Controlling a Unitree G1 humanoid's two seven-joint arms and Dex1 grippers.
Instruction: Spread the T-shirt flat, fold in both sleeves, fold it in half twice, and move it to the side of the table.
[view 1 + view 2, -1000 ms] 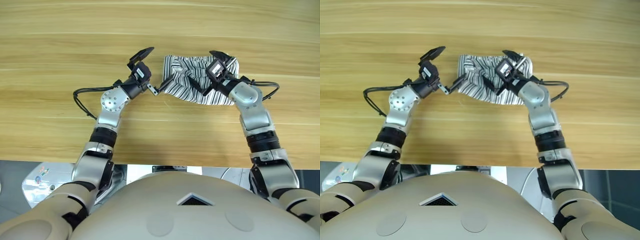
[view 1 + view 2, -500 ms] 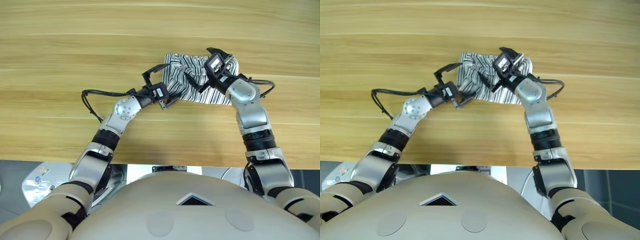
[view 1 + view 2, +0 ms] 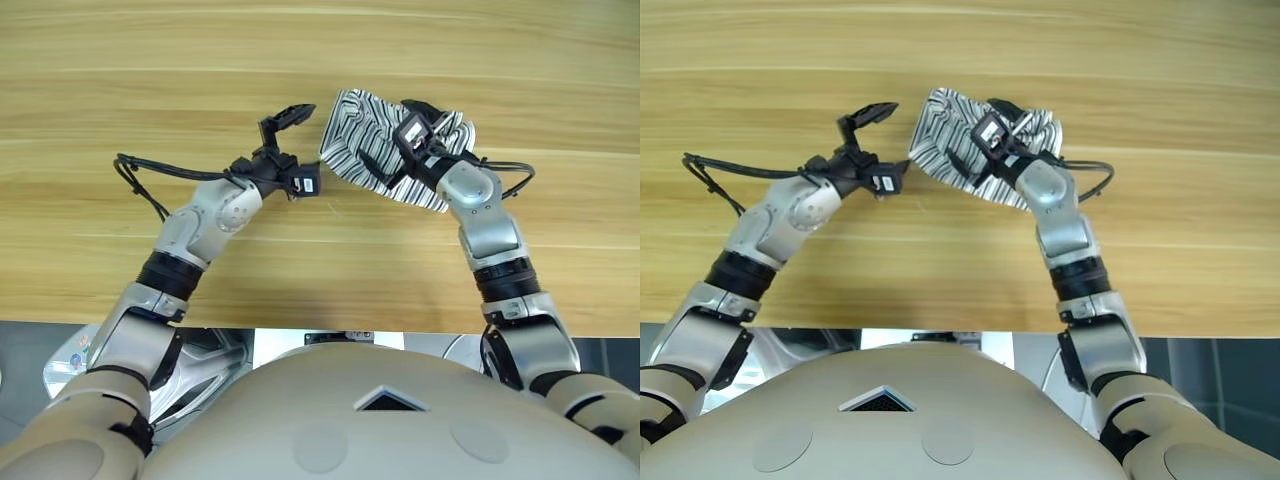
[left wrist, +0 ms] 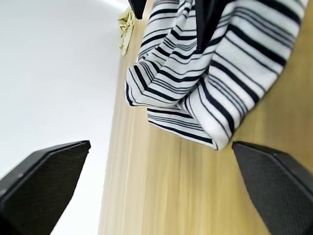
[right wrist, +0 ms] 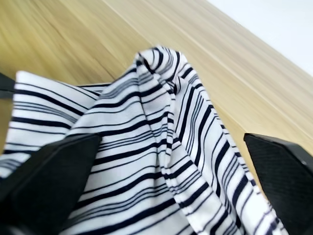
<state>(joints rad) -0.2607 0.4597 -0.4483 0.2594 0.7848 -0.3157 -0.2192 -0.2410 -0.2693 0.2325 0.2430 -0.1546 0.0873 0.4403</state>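
The striped T-shirt (image 3: 350, 108) is lying bunched in a rumpled heap on the wooden table (image 3: 140, 60), toward its far middle. My right gripper (image 3: 383, 130) is hovering right over the heap, its 2 fingers spread wide with folds of cloth rising between them — clamping nothing. My left gripper (image 3: 312, 140) is sitting just beside the shirt's left edge, likewise spread wide — its 2 fingers framing bare wood and the cloth's nearest corner.
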